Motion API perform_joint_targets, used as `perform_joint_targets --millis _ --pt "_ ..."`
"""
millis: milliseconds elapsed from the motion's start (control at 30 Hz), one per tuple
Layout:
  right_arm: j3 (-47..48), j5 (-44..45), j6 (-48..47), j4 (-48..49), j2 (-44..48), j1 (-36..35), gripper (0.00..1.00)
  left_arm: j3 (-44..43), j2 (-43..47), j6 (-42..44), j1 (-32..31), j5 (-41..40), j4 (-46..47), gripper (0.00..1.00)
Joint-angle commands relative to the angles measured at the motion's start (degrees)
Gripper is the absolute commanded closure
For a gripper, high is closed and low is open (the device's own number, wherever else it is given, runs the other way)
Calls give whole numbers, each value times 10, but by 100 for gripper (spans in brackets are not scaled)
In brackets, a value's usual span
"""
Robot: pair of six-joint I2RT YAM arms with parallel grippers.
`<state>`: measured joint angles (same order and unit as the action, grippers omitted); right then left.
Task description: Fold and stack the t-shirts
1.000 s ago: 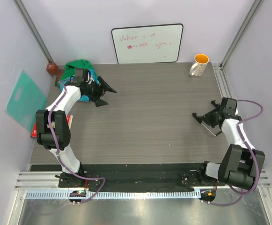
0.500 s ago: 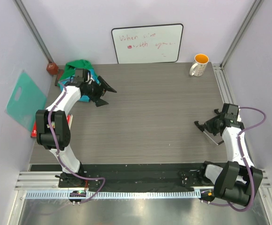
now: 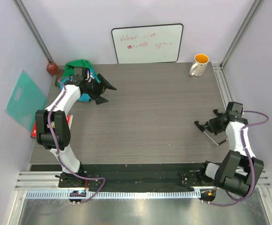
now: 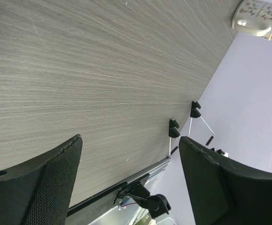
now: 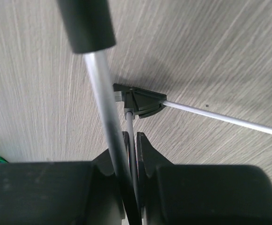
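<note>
The t-shirts lie bunched at the table's back left corner: a green one point(image 3: 76, 65) and a turquoise-blue one point(image 3: 84, 97) showing beside the left arm. My left gripper point(image 3: 106, 93) hovers just right of the heap, open and empty, its fingers point(image 4: 56, 178) wide apart over bare wood. At the right side my right gripper point(image 3: 218, 123) is shut on a thin metal rod of a wire frame point(image 3: 209, 132) with black corner pieces. In the right wrist view the rod point(image 5: 132, 131) runs between the nearly closed jaws of the gripper point(image 5: 136, 138).
A whiteboard point(image 3: 147, 43) leans on the back wall and a white mug point(image 3: 200, 64) with an orange inside stands at the back right. A mint plastic sheet point(image 3: 25, 99) leans at the left wall, above a red object point(image 3: 34, 130).
My right arm has moved slightly toward the front, taking the wire frame with it. The left gripper has barely shifted.
</note>
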<state>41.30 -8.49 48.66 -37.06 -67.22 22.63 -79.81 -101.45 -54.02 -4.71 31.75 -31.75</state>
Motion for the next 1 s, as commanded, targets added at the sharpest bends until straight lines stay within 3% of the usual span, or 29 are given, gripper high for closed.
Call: perform_joint_targets --millis 0,67,200,300,400,733,967 --pt "-10 25 8 -87 -44 -2 82 -27 -2 -11 0 16 27 16" --pt "4 20 7 -109 -64 -3 81 -25 -8 -14 0 19 35 16" --pt "10 5 16 -125 -72 -2 57 -19 -9 -15 0 24 42 16" --pt "18 6 20 -143 -70 -2 52 -16 -10 -15 1 27 45 16" --pt "33 12 33 -163 -57 -2 40 -16 -15 -18 2 32 49 16" --pt "124 9 50 -250 2 -3 27 -2 -16 -16 8 46 64 16" --pt "125 -90 69 -218 59 -3 25 0 -16 -15 15 50 68 16"
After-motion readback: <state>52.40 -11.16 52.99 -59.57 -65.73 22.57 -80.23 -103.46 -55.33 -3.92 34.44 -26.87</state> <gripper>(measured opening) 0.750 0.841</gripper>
